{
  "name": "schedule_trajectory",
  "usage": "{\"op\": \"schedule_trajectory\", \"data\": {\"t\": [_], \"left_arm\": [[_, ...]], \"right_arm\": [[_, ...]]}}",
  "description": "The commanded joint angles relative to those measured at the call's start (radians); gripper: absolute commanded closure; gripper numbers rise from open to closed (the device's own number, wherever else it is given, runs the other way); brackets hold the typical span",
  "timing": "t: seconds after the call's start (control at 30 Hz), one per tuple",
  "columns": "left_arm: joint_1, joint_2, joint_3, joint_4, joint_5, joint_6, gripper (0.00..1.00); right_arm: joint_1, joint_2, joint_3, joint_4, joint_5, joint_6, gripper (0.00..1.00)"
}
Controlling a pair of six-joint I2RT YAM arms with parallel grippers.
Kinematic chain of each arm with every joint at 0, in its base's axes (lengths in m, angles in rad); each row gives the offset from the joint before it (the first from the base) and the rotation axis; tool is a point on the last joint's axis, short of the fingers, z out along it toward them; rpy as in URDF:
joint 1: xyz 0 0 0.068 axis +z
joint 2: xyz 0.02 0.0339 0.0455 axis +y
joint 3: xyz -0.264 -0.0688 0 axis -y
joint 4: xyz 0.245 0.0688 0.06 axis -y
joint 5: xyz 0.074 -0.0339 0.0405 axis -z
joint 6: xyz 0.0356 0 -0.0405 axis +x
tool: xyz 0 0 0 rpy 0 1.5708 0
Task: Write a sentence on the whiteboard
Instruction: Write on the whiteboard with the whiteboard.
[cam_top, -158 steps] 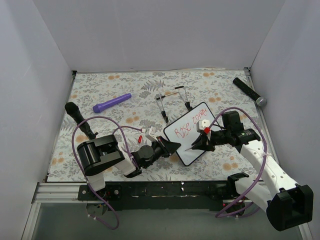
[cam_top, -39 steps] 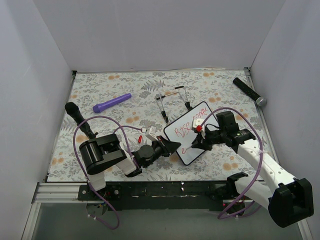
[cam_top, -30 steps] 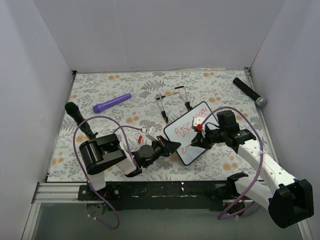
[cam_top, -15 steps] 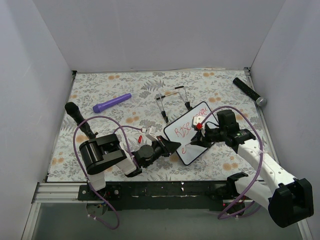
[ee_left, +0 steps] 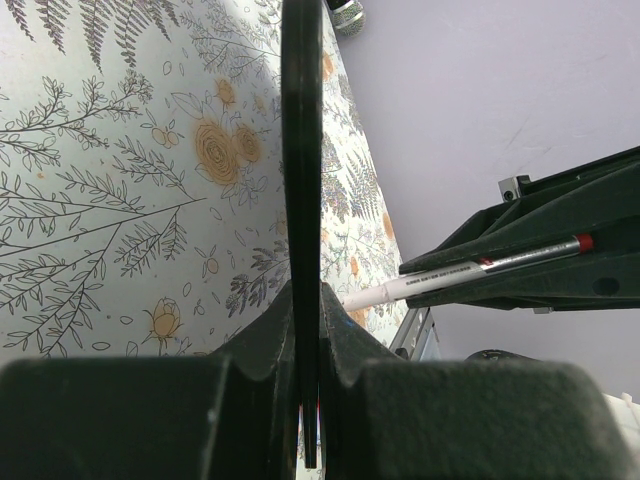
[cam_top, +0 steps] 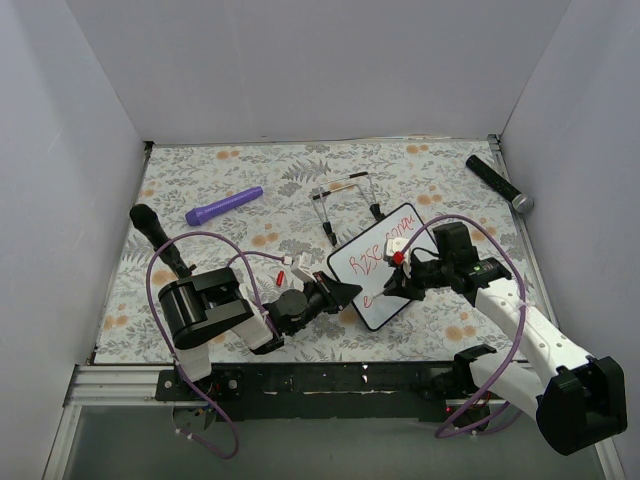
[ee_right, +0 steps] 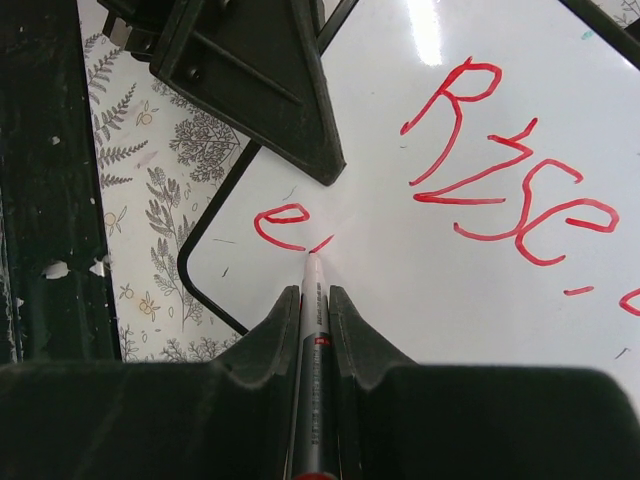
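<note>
1. Right hand [ee_right: 313, 300] is clamped narrow on a red marker [ee_right: 312, 275], tip down on the whiteboard [ee_right: 430, 300] just after a freshly drawn "e" [ee_right: 283, 222].
2. Left hand [ee_left: 302, 300] is closed on the whiteboard's thin black rim at its near-left side. It pins the panel where it lies, turned on a diagonal, close to the near edge of the desk [cam_top: 200, 180] and right of centre.
3. What has changed: a few seconds ago the lower line of the board was blank, and the sentence [ee_right: 470, 152] stopped at the upper line, "Rise" plus a word running off toward the far-right corner. About half a second ago the "e" already stood there. Now a short tick leads away from it under the tip.
4. The right hand has crept a little toward the right edge of the desk along that lower line, while the left hand and the board have not shifted.
5. Meaning for the task, as I judge it: the writing has wrapped onto a second line and the word is being finished there. Most of that line is bare, so the sentence looks only partly done.
6. The next letter needs the tip kept in light contact while the left hand's hold stops the board sliding.
7. Far of the board stands a black wire stand [cam_top: 345, 200], unused.
</note>
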Motion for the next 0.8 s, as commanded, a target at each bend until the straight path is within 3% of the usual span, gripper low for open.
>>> {"op": "schedule_trajectory", "data": {"t": [0.0,0.3,0.77], "left_arm": [[-0.001,-0.015,-0.011,0.241,-0.01,0.028,1.0],[0.001,-0.014,-0.011,0.245,-0.006,0.03,1.0],[0.001,0.005,0.0,0.254,0.011,0.025,1.0]], "right_arm": [[-0.006,0.011,0.015,-0.05,-0.02,-0.04,0.99],[-0.003,0.037,0.027,-0.066,-0.026,-0.051,0.99],[-0.006,0.017,0.041,0.089,0.062,0.063,0.99]]}}
